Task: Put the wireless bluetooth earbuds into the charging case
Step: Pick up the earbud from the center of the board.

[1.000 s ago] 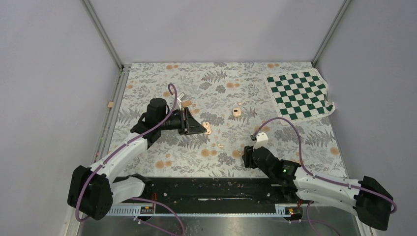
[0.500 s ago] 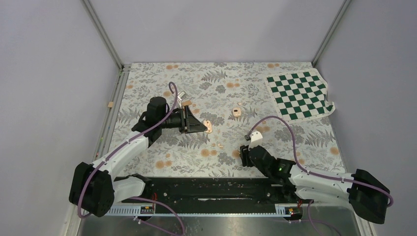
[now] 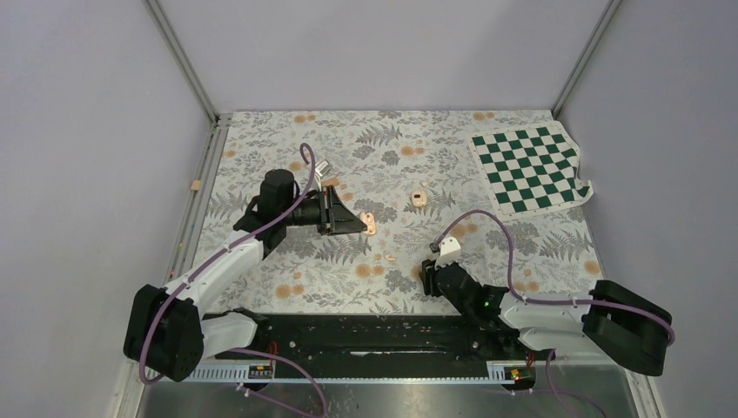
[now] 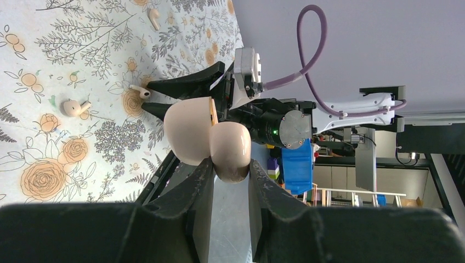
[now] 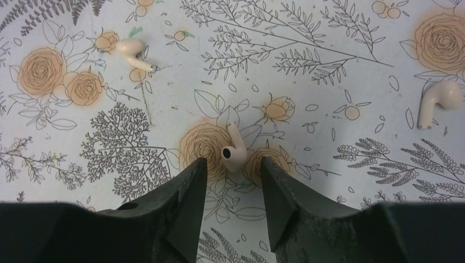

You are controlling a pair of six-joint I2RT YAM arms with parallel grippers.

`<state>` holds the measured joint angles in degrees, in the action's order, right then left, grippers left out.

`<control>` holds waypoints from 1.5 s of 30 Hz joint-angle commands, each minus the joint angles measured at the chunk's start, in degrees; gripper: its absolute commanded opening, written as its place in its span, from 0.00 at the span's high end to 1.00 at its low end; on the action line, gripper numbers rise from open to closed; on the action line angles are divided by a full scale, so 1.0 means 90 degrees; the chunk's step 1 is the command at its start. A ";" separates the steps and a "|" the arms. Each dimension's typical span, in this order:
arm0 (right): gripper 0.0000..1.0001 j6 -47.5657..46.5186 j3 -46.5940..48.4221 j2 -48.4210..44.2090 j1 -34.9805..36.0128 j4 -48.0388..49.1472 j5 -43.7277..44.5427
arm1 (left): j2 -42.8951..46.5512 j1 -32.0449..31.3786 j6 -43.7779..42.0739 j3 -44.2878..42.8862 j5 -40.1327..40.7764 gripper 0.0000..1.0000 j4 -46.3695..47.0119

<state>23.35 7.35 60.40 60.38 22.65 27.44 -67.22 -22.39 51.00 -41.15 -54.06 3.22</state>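
Observation:
My left gripper is shut on the charging case, a pale peach rounded case held above the floral mat with its lid hinged open; from above the case sits at the tip of the left gripper. My right gripper stands open and low over the mat. One peach-cream earbud lies just ahead of its tips, in line with the gap and untouched. The left wrist view shows this same earbud between the right fingers. Two more earbuds lie loose on either side.
A green-and-white checkered cloth covers the far right corner. A small peach item lies mid-mat, and another earbud rests left of the right gripper. A tan block sits by the left rail.
The right arm has slid left and lower toward the earbud, and its jaws have narrowed a little. The left arm still holds the case in place.

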 commanded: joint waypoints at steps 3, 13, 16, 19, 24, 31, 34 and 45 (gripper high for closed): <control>0.54 -0.0234 -0.0187 0.0844 0.0212 0.1250 0.0478 | 0.0198 0.0050 -0.0140 -0.0249 -0.0134 1.00 0.0402; 0.51 0.0030 -0.0090 0.0422 0.0332 0.0708 0.0994 | 0.0213 0.0069 -0.0111 -0.0334 -0.0077 1.00 0.0419; 0.51 0.0265 -0.0285 0.0157 0.0332 0.0708 0.1087 | 0.0169 0.0067 -0.0066 -0.0335 -0.0053 1.00 0.0485; 0.56 0.0258 -0.0187 0.0294 0.0341 0.0589 0.1111 | 0.0145 0.0075 -0.0026 -0.0331 -0.0082 1.00 0.0557; 0.61 0.0187 -0.0072 0.0576 0.0479 0.0666 0.1192 | 0.0170 0.0067 0.0002 -0.0343 -0.0087 1.00 0.0610; 0.66 0.0066 0.0011 0.0688 0.0552 0.0726 0.1136 | 0.0170 0.0068 0.0070 -0.0331 -0.0130 1.00 0.0705; 0.72 -0.0006 0.0048 0.0725 0.0602 0.0758 0.1080 | 0.0179 0.0068 0.0077 -0.0316 -0.0133 1.00 0.0714; 0.93 0.0052 0.0435 -0.0379 0.0658 -0.0654 0.0934 | 0.0168 0.0066 0.0064 -0.0257 -0.0114 1.00 0.0704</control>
<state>23.57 7.20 62.52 65.71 24.43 35.68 -66.70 -22.04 51.51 -41.25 -54.02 6.13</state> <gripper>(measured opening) 0.093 0.247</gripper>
